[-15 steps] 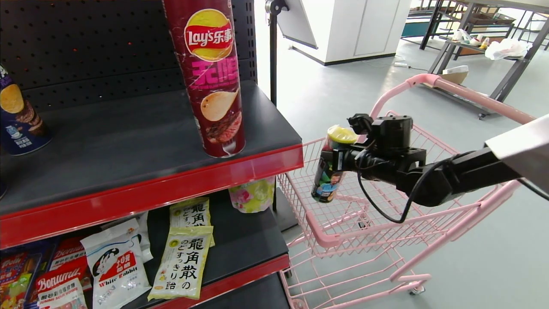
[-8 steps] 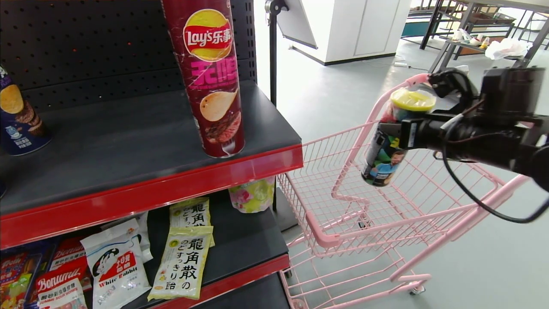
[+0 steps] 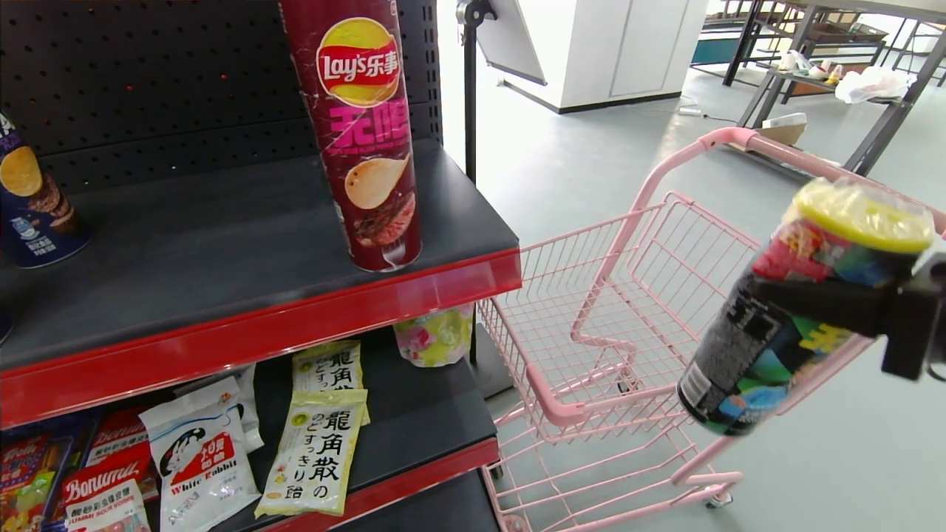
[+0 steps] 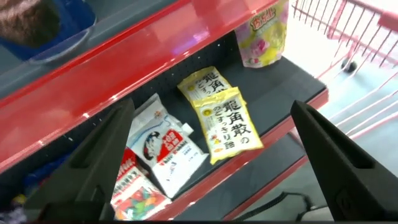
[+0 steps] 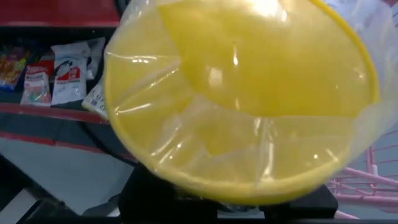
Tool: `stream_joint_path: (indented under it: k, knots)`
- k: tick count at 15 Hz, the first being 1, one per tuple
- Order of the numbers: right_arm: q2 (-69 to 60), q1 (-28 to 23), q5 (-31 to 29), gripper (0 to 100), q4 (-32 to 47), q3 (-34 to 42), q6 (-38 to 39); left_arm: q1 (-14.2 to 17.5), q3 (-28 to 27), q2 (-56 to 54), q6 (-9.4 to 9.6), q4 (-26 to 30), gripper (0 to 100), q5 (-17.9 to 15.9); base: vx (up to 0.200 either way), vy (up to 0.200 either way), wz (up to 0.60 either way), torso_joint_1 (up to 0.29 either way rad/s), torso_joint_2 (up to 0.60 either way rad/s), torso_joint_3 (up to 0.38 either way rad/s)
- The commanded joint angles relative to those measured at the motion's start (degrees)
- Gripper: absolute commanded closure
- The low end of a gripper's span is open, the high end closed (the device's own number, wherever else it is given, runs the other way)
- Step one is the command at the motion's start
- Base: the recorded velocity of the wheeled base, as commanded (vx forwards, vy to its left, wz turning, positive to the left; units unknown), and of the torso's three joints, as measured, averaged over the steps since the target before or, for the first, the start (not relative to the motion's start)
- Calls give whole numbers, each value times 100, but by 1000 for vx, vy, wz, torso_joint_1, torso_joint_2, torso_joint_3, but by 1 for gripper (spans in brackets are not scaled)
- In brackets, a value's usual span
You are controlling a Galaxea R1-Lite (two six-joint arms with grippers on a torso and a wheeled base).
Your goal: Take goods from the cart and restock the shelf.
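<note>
- Far right in the head view, the right claw (image 3: 805, 303) is clamping the can (image 3: 739, 362) around its middle, one black finger crossing the printed side.
- The can is hanging in the air, tilted, with its yellow lid (image 3: 861, 214) uppermost and its base pointing down. From the head camera it is overlapping the right side of the cart (image 3: 550, 403), well apart from both shelves.
- Seen from the right wrist, the lid (image 5: 242, 93) is facing the camera under crinkled clear wrap.
- The left claw (image 4: 211, 106) is gaping wide, gripping nothing. It is hovering in front of the lower shelf (image 4: 292, 74), with yellow bags (image 4: 227, 124) and a white bag (image 4: 168, 146) showing between its fingers.
- A red tube (image 3: 362, 133) is standing upright on the top shelf (image 3: 207, 236) near its front right corner, and a blue tube (image 3: 29, 207) is standing at the far left.
- A pouch (image 3: 434, 336) is sitting at the right end of the lower shelf, under the top shelf's red edge.
- The pink cart is standing just beside the shelves' right end.
</note>
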Motion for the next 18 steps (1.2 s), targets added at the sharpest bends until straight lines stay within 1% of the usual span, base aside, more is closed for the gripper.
stream_joint_path:
  k: [1, 2, 3, 5, 6, 7, 14, 16, 18]
  knots:
    - [-683, 319, -16, 100, 71, 368, -22, -8, 23, 111, 298, 13, 0, -11, 0, 0, 0, 0, 0, 0]
    - [-683, 319, -25, 100, 71, 368, -40, -8, 6, 138, 342, 13, 0, -11, 0, 0, 0, 0, 0, 0]
    - [-709, 319, -8, 100, 106, 377, -163, -8, -38, 270, 429, 4, 0, -20, 0, 0, 0, 0, 0, 0]
    - [-700, 319, 1, 100, 106, 412, -286, -8, -73, 331, 438, 4, 0, -11, 0, 0, 0, 0, 0, 0]
    - [-674, 310, 1, 100, 97, 412, -286, -8, -73, 340, 491, 4, 0, -11, 0, 0, 0, 0, 0, 0]
    - [-665, 310, -8, 100, 97, 429, -286, 1, -82, 349, 544, 4, 0, 16, -200, 0, 0, -2, 7, 7]
    - [-621, 319, -8, 100, 115, 473, -295, 1, -82, 410, 544, 4, 0, 16, -200, 0, 0, 3, 0, 2]
    - [-569, 301, -25, 100, 106, 491, -312, 1, -82, 401, 544, 4, 0, -11, 0, 0, 0, 0, 0, 0]
    - [-516, 292, -96, 100, 88, 500, -365, 1, -73, 375, 544, 4, 0, -11, 0, 0, 600, -7, -5, 12]
